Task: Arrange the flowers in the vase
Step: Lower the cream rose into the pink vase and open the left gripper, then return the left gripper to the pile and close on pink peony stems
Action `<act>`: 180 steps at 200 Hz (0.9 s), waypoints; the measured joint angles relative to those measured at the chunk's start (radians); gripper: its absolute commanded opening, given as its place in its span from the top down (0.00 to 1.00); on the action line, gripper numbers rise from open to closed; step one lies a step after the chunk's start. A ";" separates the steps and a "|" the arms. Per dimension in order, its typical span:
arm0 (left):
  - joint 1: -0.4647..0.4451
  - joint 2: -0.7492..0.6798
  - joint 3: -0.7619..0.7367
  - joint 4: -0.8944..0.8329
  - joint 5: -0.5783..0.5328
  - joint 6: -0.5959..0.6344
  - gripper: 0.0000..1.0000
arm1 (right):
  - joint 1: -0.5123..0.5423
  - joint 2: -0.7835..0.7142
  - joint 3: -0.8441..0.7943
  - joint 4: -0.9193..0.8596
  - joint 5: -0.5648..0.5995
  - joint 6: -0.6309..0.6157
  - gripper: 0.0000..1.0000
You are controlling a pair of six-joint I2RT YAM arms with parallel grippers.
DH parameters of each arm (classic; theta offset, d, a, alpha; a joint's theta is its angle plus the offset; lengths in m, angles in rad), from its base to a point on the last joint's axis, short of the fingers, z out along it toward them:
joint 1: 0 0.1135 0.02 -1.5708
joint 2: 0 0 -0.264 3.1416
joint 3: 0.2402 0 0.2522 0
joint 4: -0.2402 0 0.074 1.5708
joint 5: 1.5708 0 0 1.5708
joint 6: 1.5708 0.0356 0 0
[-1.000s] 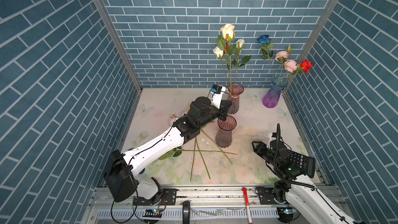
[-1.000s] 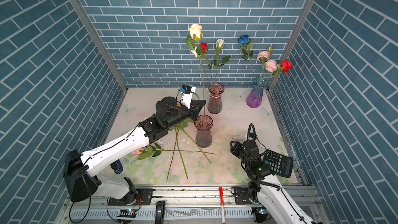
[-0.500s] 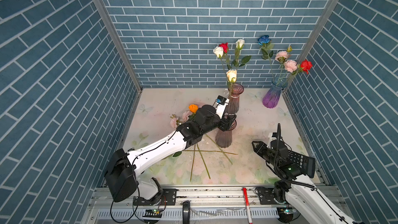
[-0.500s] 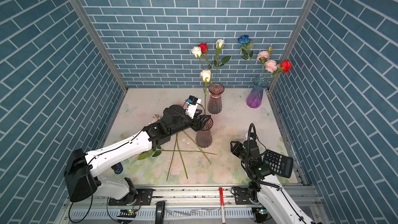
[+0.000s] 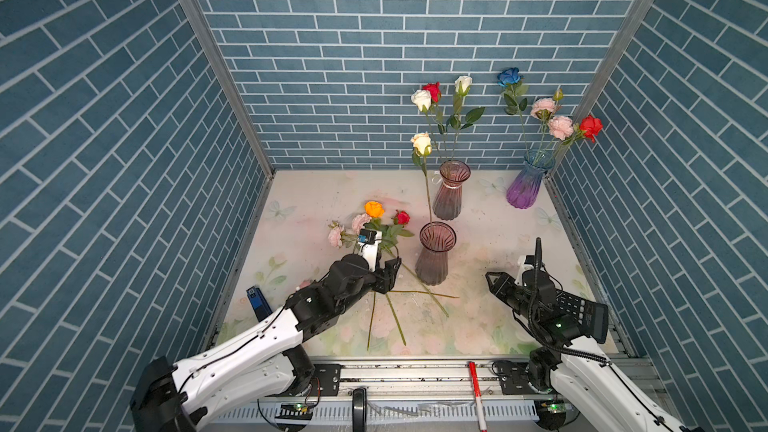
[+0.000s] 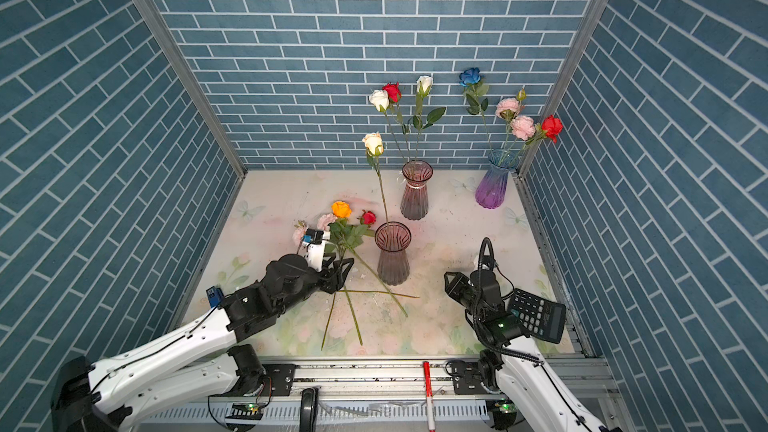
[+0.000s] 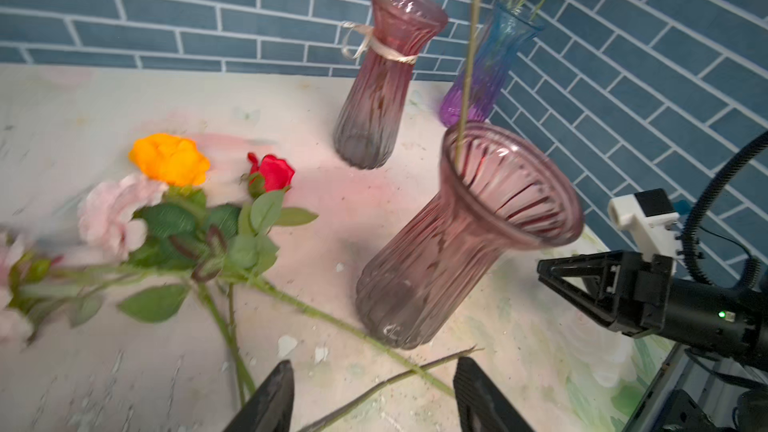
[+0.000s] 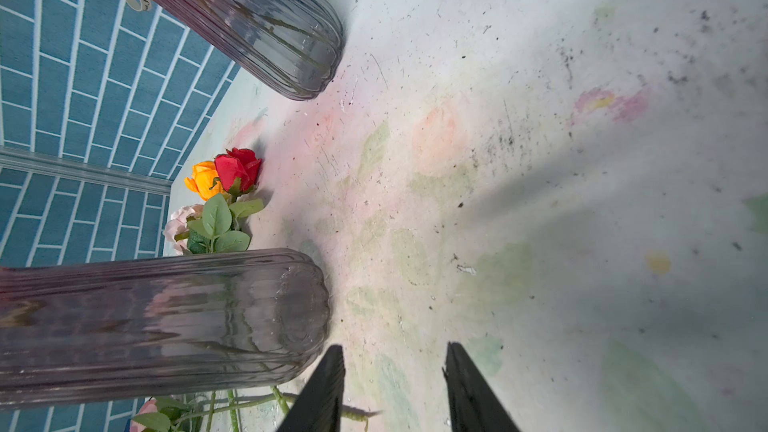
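A ribbed glass vase (image 5: 433,259), smoky pink, holds 1 cream rose (image 5: 422,144) on the painted bench (image 5: 316,201); loose flowers (image 5: 374,209) lie crossed beside it. Behind: a ribbon-tied vase (image 5: 450,193) and a purple-blue vase (image 5: 525,187), both with blooms. The left pincer (image 7: 372,392) hangs over the loose stems, parted and empty — the right pincer (image 8: 395,371) gapes too, holding nothing.

One flower (image 5: 422,144) in the near vase (image 5: 434,257), second vase (image 5: 450,193) just behind it, third vase (image 5: 525,184) in far right corner, loose flowers (image 5: 374,209) on the table (image 5: 316,197) left of near vase
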 measured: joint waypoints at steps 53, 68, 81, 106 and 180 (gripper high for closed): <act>0.043 -0.178 -0.171 -0.071 -0.035 -0.158 0.42 | 0.000 0.036 0.000 0.011 -0.003 0.000 0.58; 0.092 -0.172 -0.202 -0.063 -0.001 -0.193 0.43 | 0.000 0.036 0.000 0.011 -0.003 0.000 0.58; 0.130 -0.142 -0.213 -0.047 0.039 -0.214 0.43 | 0.000 0.036 0.000 0.011 -0.003 0.000 0.58; 0.174 -0.037 -0.213 0.021 0.132 -0.233 0.45 | 0.000 0.035 0.000 0.011 -0.003 0.011 0.58; 0.201 0.439 -0.147 0.336 0.404 -0.392 0.61 | 0.000 0.036 0.000 0.011 -0.004 0.018 0.58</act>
